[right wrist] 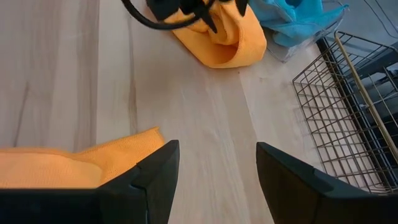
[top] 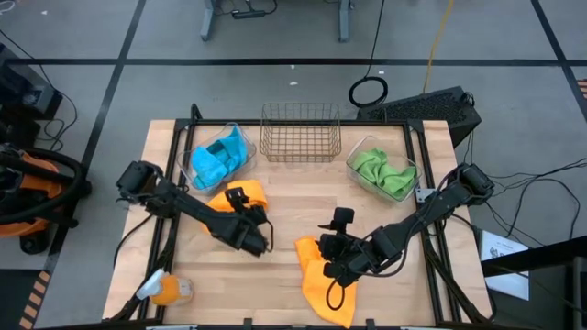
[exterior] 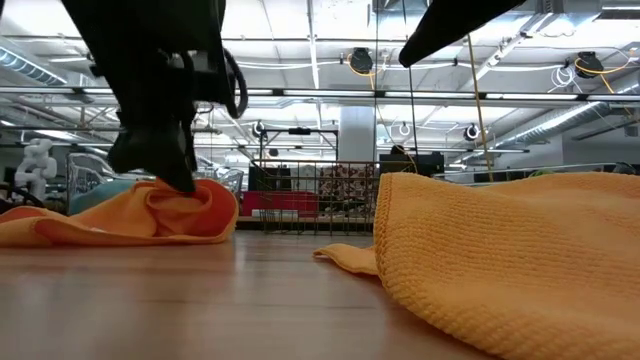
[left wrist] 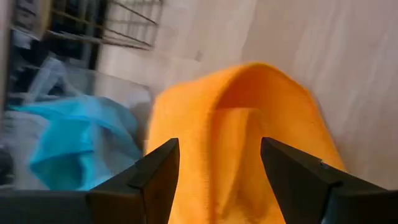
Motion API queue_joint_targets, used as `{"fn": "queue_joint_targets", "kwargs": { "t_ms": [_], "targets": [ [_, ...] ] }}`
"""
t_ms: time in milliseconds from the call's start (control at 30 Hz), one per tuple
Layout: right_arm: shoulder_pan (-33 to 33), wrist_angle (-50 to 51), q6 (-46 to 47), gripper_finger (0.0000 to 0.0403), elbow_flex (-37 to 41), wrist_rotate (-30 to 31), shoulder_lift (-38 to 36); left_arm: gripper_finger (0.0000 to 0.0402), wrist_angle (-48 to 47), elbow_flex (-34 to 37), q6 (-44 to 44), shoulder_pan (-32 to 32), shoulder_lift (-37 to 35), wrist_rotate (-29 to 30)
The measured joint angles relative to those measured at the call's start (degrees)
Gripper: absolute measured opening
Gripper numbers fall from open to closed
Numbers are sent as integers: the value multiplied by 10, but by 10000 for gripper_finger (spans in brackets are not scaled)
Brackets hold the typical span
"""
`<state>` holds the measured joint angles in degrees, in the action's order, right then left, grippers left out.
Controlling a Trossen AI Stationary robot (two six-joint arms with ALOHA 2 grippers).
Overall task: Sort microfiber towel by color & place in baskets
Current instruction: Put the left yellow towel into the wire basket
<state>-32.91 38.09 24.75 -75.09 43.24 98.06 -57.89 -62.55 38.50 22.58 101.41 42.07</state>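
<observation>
Two orange towels lie on the wooden table. My left gripper [top: 238,200] is open over the one [top: 248,194] beside the clear bin of blue towels [top: 220,158]. The larger orange towel [top: 326,286] is spread flat near the table's front edge. My right gripper [right wrist: 217,180] hovers open above that towel's far corner [right wrist: 146,138], with bare table showing between its fingers. The copper wire basket [top: 301,131] stands empty at the far middle. A clear bin holding green towels [top: 383,172] stands at the far right. My left gripper is over a bunched fold of the orange towel [left wrist: 214,162] with its two fingers apart. The fingers slant down onto it from the table's near side. The fold stands up in a hump [exterior: 195,195], while the towel's left part [exterior: 55,228] lies on the table.
An orange and white object [top: 170,291] lies at the near left corner. Bare wood [top: 284,206] separates the two orange towels. A black rail frame [top: 174,147] runs around the table's far part. Cables and equipment stand on the floor beyond the table.
</observation>
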Motion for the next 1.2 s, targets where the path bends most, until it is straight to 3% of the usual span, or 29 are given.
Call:
{"fn": "queue_joint_targets", "kwargs": {
  "t_ms": [267,367,633,833,1100,1200],
  "targets": [
    [-6,3,0,203,0,0,0,288,89,56,-18,-52,1,-99],
    [-6,3,0,203,0,0,0,307,101,64,-22,-65,1,-108],
    [-6,4,0,203,0,0,0,298,218,97,-93,-83,-4,-192],
    [-6,4,0,203,0,0,0,221,240,98,-104,-82,-2,-208],
    [-6,4,0,203,0,0,0,26,278,100,-110,-78,-1,-201],
    [-6,4,0,203,0,0,0,19,301,100,-110,-76,0,-198]
  ]
}}
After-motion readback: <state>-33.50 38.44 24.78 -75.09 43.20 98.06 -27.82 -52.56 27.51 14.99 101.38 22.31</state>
